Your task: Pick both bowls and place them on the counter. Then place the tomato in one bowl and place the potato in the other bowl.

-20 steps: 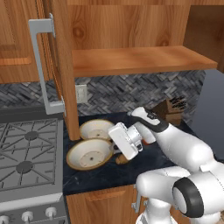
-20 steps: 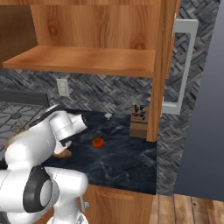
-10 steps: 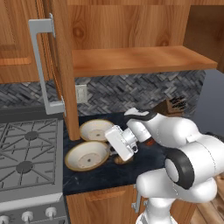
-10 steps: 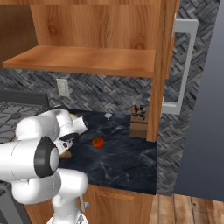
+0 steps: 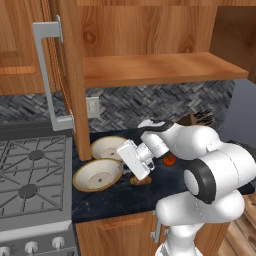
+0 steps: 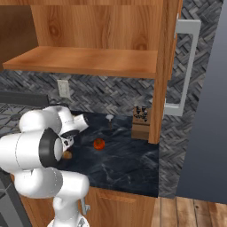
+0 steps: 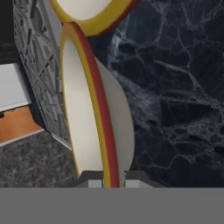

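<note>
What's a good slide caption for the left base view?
Gripper shut on the rim of the near bowl on the counter.

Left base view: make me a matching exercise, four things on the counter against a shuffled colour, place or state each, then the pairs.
1 tomato
2 potato
3 knife block
4 front bowl

A tan-brown, lying just right of the front bowl
B rim clamped by the gripper
C red-orange
D wooden, holding dark handles

Pairs: 1-C, 2-A, 3-D, 4-B
</note>
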Tool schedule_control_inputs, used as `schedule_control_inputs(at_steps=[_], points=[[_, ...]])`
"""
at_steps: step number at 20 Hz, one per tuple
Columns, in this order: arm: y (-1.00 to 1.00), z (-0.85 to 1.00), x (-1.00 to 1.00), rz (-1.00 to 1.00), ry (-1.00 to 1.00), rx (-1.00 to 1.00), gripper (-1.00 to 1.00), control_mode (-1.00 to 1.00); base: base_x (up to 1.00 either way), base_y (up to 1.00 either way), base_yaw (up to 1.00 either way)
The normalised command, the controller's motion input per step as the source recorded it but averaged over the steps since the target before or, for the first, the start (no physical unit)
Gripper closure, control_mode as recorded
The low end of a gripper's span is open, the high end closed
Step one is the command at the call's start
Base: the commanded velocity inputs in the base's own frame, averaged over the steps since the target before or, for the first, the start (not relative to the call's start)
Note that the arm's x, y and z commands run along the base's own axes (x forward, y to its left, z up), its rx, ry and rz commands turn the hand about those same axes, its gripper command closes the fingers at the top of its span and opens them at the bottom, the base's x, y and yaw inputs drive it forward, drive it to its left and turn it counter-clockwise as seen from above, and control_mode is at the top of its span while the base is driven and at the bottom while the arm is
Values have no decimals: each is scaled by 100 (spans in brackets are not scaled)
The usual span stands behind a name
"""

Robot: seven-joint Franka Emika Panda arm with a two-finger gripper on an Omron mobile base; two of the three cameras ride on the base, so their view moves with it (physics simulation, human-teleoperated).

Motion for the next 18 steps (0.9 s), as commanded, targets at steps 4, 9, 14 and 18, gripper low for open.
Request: schedule_control_inputs(at_steps=[4,9,14,18], points=[[0,-19,-9,0,0,0,100,-100,0,0,0],[-1,-13,-25,0,0,-3,100,-100,0,0,0],[-1,-12,-26,0,0,-10,100,-100,0,0,0],[-5,-16,-2,0,0,-13,100,-100,0,0,0]])
